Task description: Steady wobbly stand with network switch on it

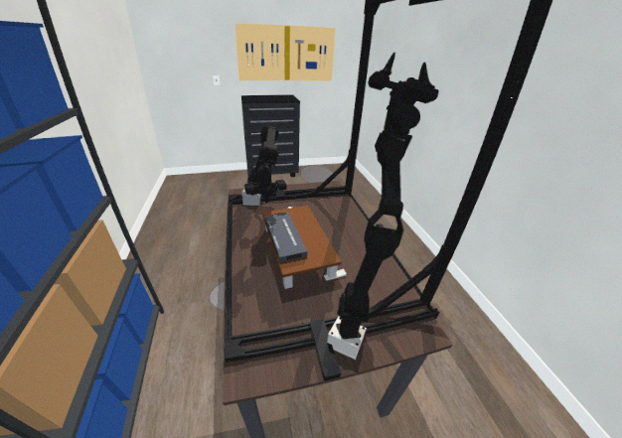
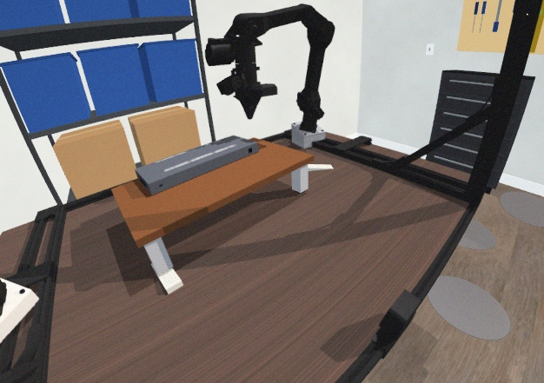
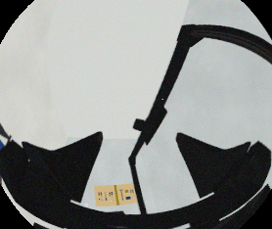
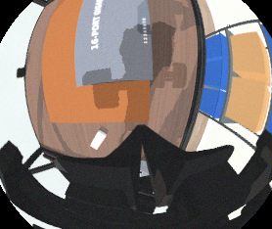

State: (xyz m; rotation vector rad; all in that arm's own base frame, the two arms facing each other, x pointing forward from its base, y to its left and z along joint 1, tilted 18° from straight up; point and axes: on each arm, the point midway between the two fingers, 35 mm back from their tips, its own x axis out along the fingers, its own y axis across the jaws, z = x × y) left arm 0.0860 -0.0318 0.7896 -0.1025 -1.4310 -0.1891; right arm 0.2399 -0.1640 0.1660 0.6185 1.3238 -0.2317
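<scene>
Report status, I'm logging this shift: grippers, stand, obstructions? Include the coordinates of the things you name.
Left gripper (image 1: 407,64) (image 3: 139,136) open, empty, raised. Right gripper (image 2: 249,115) (image 4: 141,128) shut, empty, above the stand (image 1: 316,237) (image 2: 219,194) (image 4: 62,88). Network switch (image 1: 286,237) (image 2: 197,161) (image 4: 103,49) on top. Levelness unconfirmed. No obstruction seen.

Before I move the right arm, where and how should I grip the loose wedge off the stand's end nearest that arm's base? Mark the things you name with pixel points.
Probably mid-length, across the two long sides of the wedge (image 1: 289,207) (image 2: 321,167) (image 4: 99,140), coming from above: it lies low and is longer than wide.
</scene>
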